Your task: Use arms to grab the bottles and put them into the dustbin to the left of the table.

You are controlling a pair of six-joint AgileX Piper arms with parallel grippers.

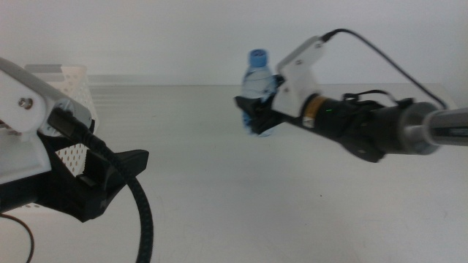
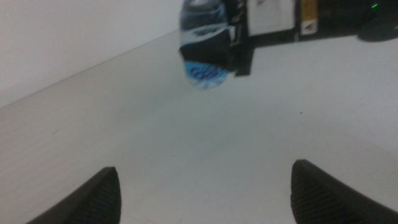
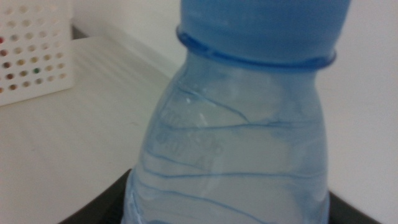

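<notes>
Bottle (image 1: 257, 80) upright, cap up | right claw (image 1: 256, 117) clamps it above table (image 1: 219, 183) | left claw (image 2: 205, 193) wide apart, holding nothing

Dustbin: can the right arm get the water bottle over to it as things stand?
Probably yes. The right gripper holds the water bottle off the table, with open tabletop toward the dustbin. The open left gripper sits near the bin and may crowd the approach.
</notes>
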